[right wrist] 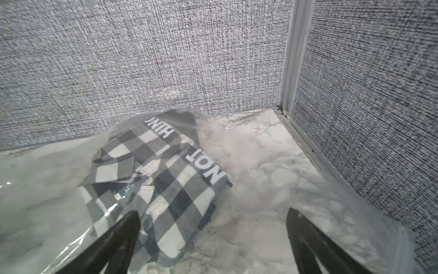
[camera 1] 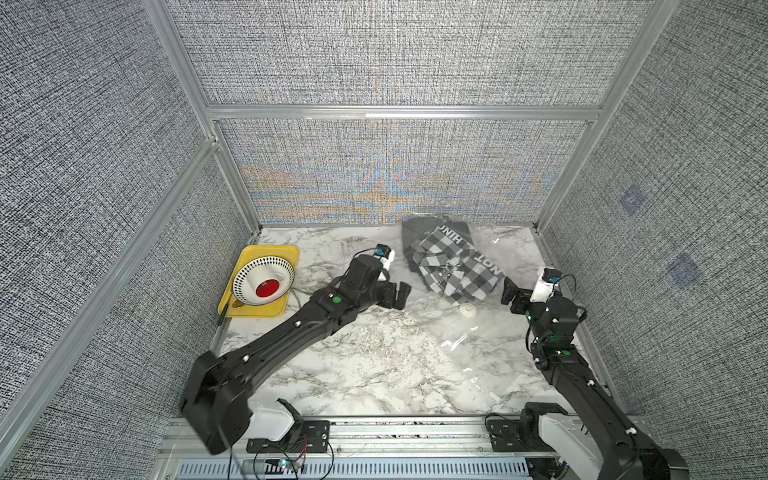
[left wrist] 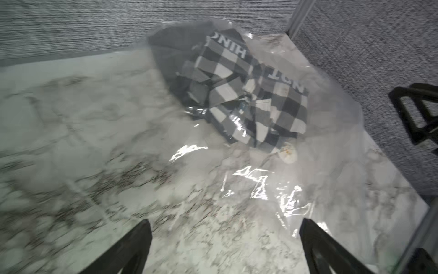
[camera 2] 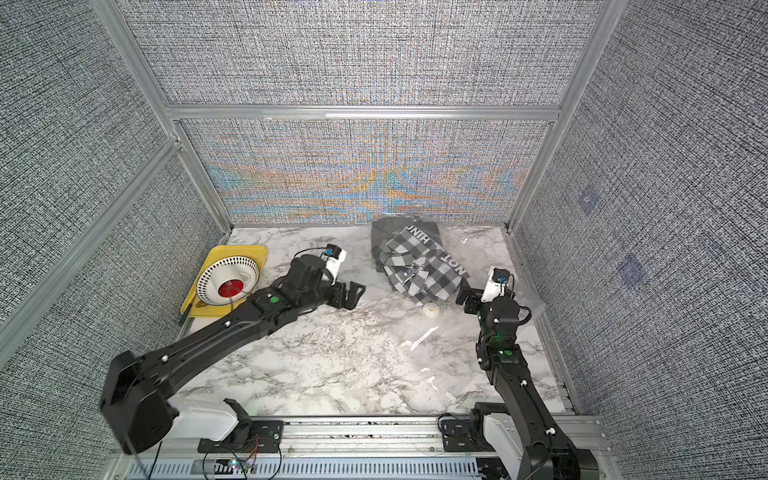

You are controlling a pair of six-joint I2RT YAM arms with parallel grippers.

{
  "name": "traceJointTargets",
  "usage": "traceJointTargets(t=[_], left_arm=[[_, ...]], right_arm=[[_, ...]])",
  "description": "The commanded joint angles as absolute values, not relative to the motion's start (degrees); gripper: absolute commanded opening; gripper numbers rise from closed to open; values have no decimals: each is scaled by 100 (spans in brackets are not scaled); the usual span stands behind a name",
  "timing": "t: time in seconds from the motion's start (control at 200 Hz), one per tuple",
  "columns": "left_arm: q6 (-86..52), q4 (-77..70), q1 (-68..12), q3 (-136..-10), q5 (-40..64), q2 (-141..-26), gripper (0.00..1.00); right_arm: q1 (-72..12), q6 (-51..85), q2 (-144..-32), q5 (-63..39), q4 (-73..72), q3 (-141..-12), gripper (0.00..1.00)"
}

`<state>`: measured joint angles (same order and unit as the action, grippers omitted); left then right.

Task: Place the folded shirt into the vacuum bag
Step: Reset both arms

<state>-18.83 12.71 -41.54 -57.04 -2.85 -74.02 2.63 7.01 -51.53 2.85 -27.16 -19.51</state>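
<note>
The folded shirt (camera 1: 453, 262), grey-and-white checked with white letters, lies at the back right of the marble table, seen through the crinkly plastic of the vacuum bag (camera 1: 478, 345). The bag spreads forward over the right side of the table; its round white valve (camera 1: 468, 309) sits just in front of the shirt. My left gripper (camera 1: 397, 295) hovers open to the shirt's left, with nothing between its fingers (left wrist: 144, 234). My right gripper (camera 1: 513, 297) stands open at the shirt's right near corner (right wrist: 166, 232), holding nothing. Both top views show the shirt (camera 2: 419, 266).
A yellow tray (camera 1: 291, 253) at the left edge holds a patterned plate (camera 1: 249, 270) and a tipped white cup (camera 1: 266, 284) with a red inside. Grey fabric walls and aluminium posts close in the back and both sides.
</note>
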Motion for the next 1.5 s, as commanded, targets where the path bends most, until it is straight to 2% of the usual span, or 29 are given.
traceJointTargets(t=[0.0,0.215,0.445,0.711,0.826,1.031,1.126,1.201,1.296,1.366,1.496], left_arm=[[-1508,804,-3836,-4953,-1507,-6591,100],[-982,385,-2700,-3641,-2103,-5411,100],[-623,-207,-1519,-2839,-2180,-5172,100],[98,-2467,-956,-2015,-1857,-6207,100],[-262,-2920,-611,-2092,-1929,-6928,100],[-406,-3625,-301,-2337,-1588,-7684,100],[-532,-4785,-224,-2069,-1413,-8252,100],[-289,-4320,-227,-2261,-939,-8308,100],[-98,-4616,-220,-2358,-415,-8694,100],[-10,-4126,-221,-2505,-386,-8590,100],[0,-4241,-233,-2464,-375,-8593,100]], right_arm=[[293,495,-5184,811,-3765,-1564,99],[560,683,-5462,862,-4705,-1021,99],[668,776,-6161,694,-5536,-892,99],[676,909,-7034,491,-6307,-923,99],[586,822,-7475,454,-6820,-800,99],[-40,115,-8082,595,-7299,-861,99],[-289,-175,-8467,639,-7736,-822,99],[-371,-293,-8609,671,-7500,-1021,99],[-352,-281,-8653,617,-7338,-1130,99],[-313,-249,-8679,545,-7188,-1221,99],[-156,-149,-8709,317,-7032,-1329,99]])
